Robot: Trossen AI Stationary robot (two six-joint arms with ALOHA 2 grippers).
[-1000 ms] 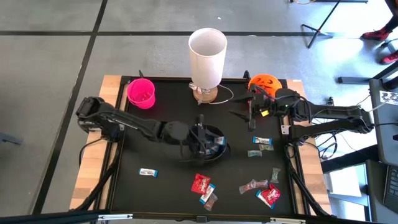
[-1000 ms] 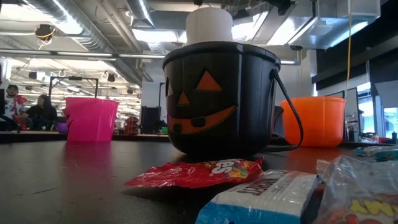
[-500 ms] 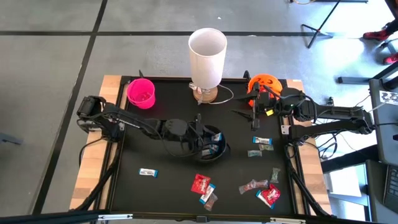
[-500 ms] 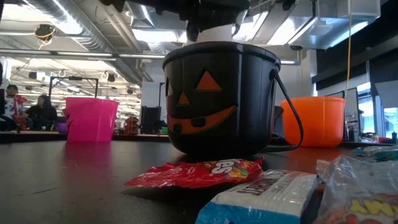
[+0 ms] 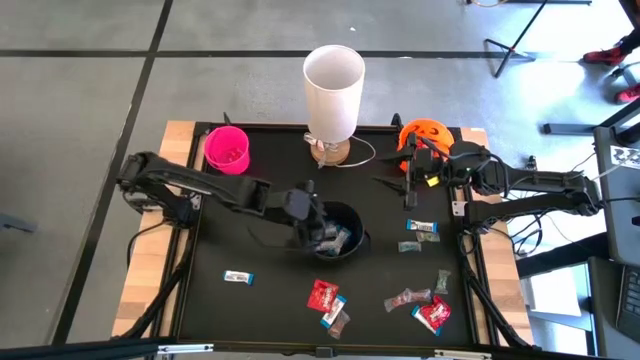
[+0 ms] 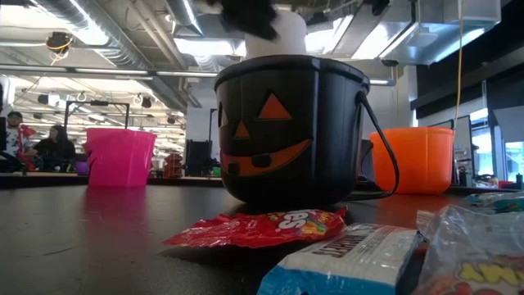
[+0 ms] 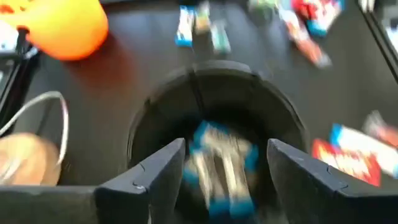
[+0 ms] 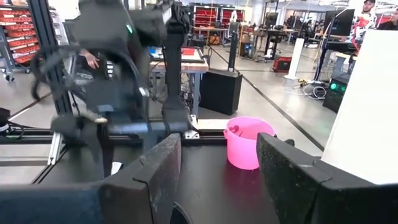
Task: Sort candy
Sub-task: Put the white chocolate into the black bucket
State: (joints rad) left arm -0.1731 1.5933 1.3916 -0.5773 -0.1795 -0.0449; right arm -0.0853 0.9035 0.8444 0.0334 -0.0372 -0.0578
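Several wrapped candies lie on the black table: a blue-and-white bar [image 5: 238, 277] at the near left, red packets [image 5: 322, 294] [image 5: 435, 315], a brownish wrapper [image 5: 407, 298] and small bars [image 5: 422, 228] at the right. My left gripper [image 7: 227, 168] is open above the black pumpkin bucket [image 5: 340, 240], where a blurred blue-and-white candy [image 7: 221, 158] shows between its fingers; I cannot tell whether it is lying in the bucket or falling. My right gripper [image 8: 217, 180] is open and empty beside the orange pumpkin bucket [image 5: 424, 133].
A pink cup [image 5: 227, 150] stands at the far left. A tall white cylinder on a wooden base [image 5: 333, 80] stands at the far middle, with a cord beside it. Wooden strips edge the table's left and right sides. People show in the room beyond.
My left gripper has come over the black bucket's mouth and then drawn back a little toward the table's left and up; it is blurred with movement now.
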